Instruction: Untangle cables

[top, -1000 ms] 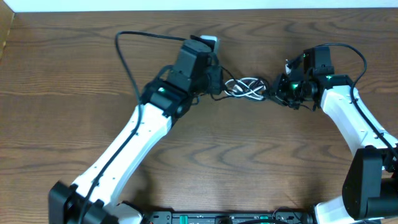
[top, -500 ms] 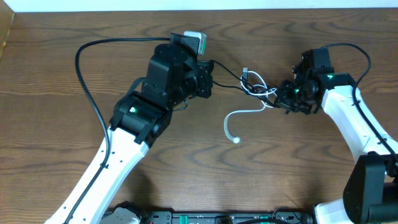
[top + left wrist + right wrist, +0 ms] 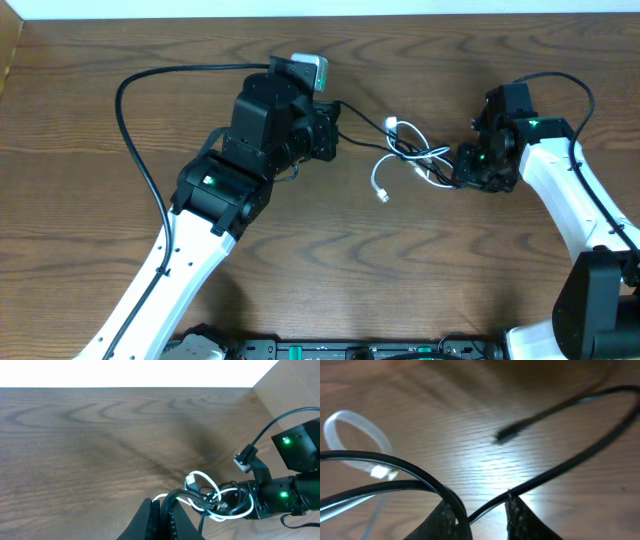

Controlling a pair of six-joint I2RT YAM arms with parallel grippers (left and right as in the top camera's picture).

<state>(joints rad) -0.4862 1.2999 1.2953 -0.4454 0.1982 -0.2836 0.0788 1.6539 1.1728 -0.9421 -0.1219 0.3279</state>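
Left fingers (image 3: 150, 516) pinched on black cable (image 3: 570, 461), right fingers part open around it; white cable (image 3: 376, 178) looped around it.

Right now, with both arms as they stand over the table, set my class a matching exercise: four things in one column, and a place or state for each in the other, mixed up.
Column one:
1. black cable
2. white cable
3. left hand
4. right hand

Column two:
a. right up against the knot
b. one loose end lying on the bare table
c. runs from a hand across to the knot
d. set apart from the knot, on its left side

Pairs: 1-c, 2-b, 3-d, 4-a.
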